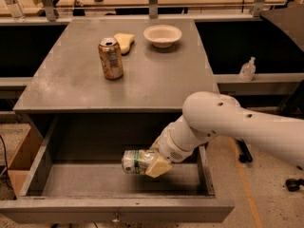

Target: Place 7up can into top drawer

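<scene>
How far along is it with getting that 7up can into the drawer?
Done: the drawer stands open and the 7up can is picked up. In hand: the hand grips the can, lying sideways, low inside the drawer. Left: set it down and let go.

Over the grey top drawer (118, 210), the white-armed, tan-fingered gripper (154, 164) is clasping the silvery-white, green-banded 7up can (134, 161) (an orange-brown can (110, 58) is gleaming on the grey tabletop (156, 82)).

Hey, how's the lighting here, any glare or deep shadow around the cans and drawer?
Camera view: warm light; faint sheen on the orange-brown metallic can and grey tabletop; deep shadow at the back of the open grey top drawer; the gripper, inside the drawer, holds the silvery-white green-banded 7up can, well lit.
</scene>
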{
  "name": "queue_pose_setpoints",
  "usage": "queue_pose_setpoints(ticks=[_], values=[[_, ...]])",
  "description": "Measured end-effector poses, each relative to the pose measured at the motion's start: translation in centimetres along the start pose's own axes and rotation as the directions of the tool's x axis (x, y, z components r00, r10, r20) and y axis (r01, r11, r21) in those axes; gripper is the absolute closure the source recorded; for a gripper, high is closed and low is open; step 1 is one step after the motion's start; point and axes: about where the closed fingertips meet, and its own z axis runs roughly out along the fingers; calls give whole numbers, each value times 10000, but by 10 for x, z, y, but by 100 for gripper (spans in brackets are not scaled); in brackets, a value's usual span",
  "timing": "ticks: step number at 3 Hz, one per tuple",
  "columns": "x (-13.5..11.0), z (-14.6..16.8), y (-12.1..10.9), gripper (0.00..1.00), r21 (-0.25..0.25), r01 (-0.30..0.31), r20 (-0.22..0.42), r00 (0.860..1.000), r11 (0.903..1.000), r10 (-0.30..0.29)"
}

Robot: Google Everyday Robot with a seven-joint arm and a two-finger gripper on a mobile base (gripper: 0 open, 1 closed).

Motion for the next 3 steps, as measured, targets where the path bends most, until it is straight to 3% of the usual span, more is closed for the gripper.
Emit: queue_pose_setpoints(ticks=[1,2,3], values=[[0,1,0,85,1,8,12,10000,10000,-8],[-1,1,1,53,12,38,-4,10000,10000,-38],[-2,0,1,30,18,57,-13,10000,10000,-57]])
